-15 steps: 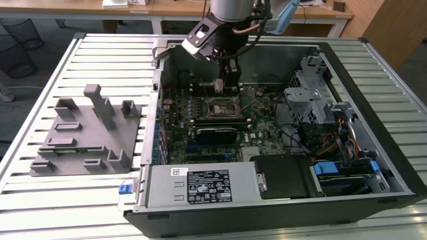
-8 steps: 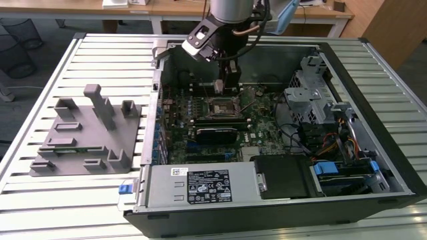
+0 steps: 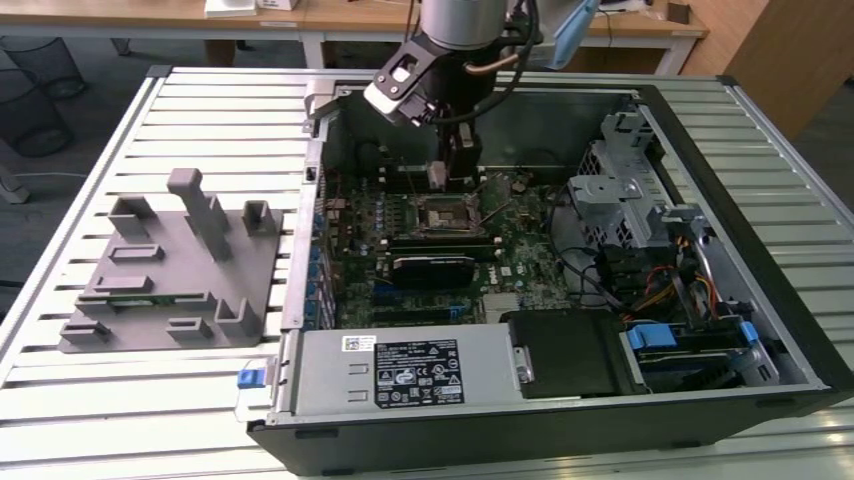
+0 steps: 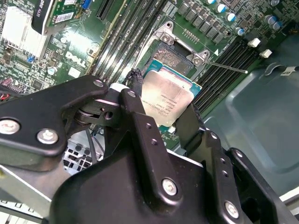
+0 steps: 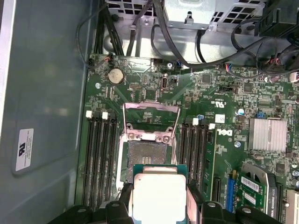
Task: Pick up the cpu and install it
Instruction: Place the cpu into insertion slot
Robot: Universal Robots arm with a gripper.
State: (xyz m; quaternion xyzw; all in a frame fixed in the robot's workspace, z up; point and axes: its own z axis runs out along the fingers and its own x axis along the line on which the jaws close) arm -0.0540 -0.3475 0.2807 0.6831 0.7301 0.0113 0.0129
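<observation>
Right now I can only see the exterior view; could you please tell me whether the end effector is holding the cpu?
Observer: Yes, in the first wrist view the end effector grips the cpu by two opposite edges.
Operator: Is the socket open?
Observer: Yes, the socket lies bare, its load plate swung open.
Operator: Is the cpu seated?
Observer: No, it is held off to one side of the socket, not in it.
</observation>
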